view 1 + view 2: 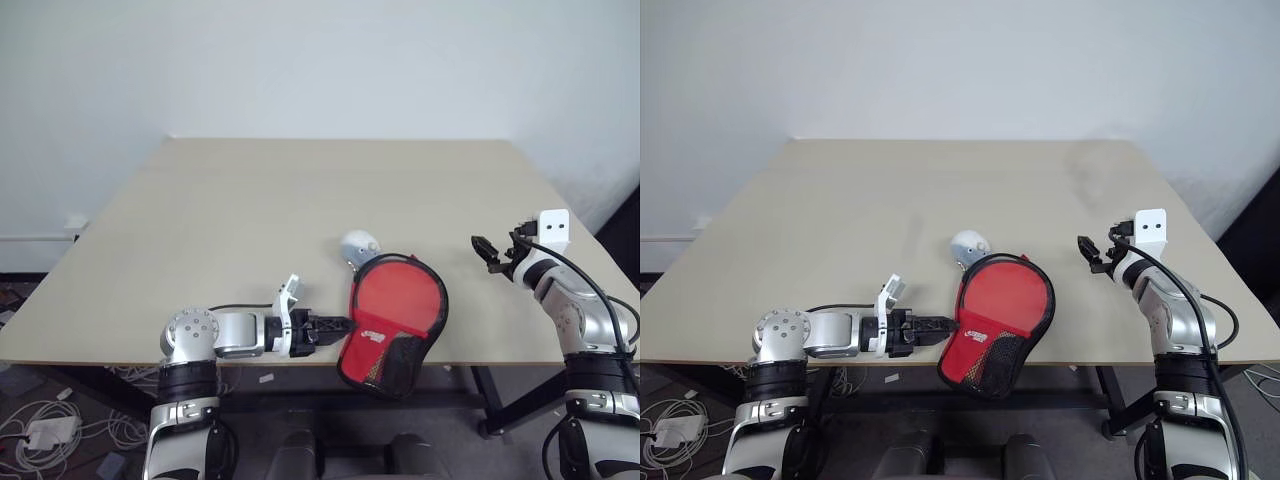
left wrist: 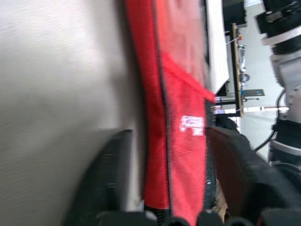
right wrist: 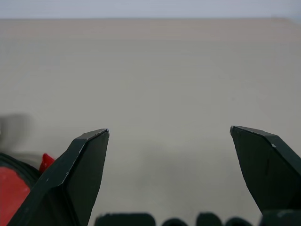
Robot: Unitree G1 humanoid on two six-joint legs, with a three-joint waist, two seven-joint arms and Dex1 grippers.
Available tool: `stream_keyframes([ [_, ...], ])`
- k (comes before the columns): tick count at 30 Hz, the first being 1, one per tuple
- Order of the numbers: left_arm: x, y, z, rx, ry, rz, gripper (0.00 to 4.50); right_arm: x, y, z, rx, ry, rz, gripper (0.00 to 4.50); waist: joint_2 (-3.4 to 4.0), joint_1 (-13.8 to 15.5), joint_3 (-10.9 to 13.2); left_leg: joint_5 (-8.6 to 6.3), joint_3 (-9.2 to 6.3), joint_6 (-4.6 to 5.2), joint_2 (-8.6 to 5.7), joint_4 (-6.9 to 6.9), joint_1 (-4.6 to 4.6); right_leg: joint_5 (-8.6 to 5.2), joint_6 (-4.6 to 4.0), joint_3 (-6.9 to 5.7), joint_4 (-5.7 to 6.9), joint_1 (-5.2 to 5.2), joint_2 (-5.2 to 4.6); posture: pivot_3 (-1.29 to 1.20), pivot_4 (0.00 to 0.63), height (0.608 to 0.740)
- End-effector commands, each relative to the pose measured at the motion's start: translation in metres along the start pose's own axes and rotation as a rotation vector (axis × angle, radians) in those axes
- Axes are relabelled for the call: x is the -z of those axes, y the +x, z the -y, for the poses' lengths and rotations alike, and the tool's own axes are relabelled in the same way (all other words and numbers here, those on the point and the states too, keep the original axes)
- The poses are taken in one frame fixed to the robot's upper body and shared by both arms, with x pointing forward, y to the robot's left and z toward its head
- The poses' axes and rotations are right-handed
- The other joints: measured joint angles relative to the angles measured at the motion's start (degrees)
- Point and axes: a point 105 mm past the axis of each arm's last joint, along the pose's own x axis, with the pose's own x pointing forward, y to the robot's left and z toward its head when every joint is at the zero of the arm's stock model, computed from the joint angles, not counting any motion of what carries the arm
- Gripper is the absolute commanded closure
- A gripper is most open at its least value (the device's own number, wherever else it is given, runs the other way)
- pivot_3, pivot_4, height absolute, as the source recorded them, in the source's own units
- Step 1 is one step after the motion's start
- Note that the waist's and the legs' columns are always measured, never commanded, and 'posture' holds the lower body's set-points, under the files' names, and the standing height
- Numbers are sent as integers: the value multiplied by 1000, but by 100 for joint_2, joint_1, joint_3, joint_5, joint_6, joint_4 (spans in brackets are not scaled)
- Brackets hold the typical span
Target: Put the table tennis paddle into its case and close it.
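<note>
Case [image 1: 392, 322], soft and light, lies at the surface's [image 1: 250, 210] near edge, narrow end overhanging. Left tool [image 1: 338, 324] straddles its rim, fingers parted; right tool [image 1: 488, 252] gapes empty. Stiff trim seems the surest hold.

Left claw [image 1: 340, 324] points sideways toward the right arm, fingers parted. Right claw [image 1: 487, 254] held raised, fingers spread wide.
</note>
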Motion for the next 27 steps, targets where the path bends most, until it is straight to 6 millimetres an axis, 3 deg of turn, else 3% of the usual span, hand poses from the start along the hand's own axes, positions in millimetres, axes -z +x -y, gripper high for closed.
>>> stream_keyframes([
  [1,-22,-20,3,-85,135,52,757,-26,2,-2,-18,-18,80,0,-1,-17,0,0,0,0,0,-3,0,7,-3,0,0,-4,0,0,0,716],
  [6,-32,-22,26,-69,500,38,757,-35,7,-13,-67,21,86,0,4,-130,0,0,-4,-3,3,-29,5,25,-24,-11,-4,-17,0,0,0,716],
  [11,-39,-4,44,3,718,61,757,-47,13,-23,-114,34,91,0,5,-136,0,0,7,-3,1,-28,-3,24,-24,-8,-20,-14,-11,0,0,716],
  [14,-41,19,62,79,795,85,757,-57,19,-29,-133,35,106,0,3,-116,1,0,4,-2,3,-28,-7,22,-21,-9,-22,-16,-10,0,0,716],
  [17,-41,55,60,24,903,98,757,-60,26,-35,-143,45,111,0,4,-94,1,1,6,-1,1,-20,-8,19,-16,-9,-22,-13,-10,0,0,716],
  [19,-39,73,57,-3,877,99,757,-62,29,-40,-159,50,113,0,4,-93,1,1,8,-1,0,-18,-8,19,-16,-5,-23,-12,-9,0,0,716],
  [23,-32,94,57,1,910,106,757,-59,33,-45,-180,68,91,0,4,-102,1,2,4,1,1,-18,-15,15,-9,6,-16,-15,2,0,0,716],
  [27,-24,102,27,-137,989,22,757,-61,39,-62,-241,67,78,0,6,-118,0,2,1,1,2,-20,-12,13,-6,7,-15,-14,7,0,0,716],
])
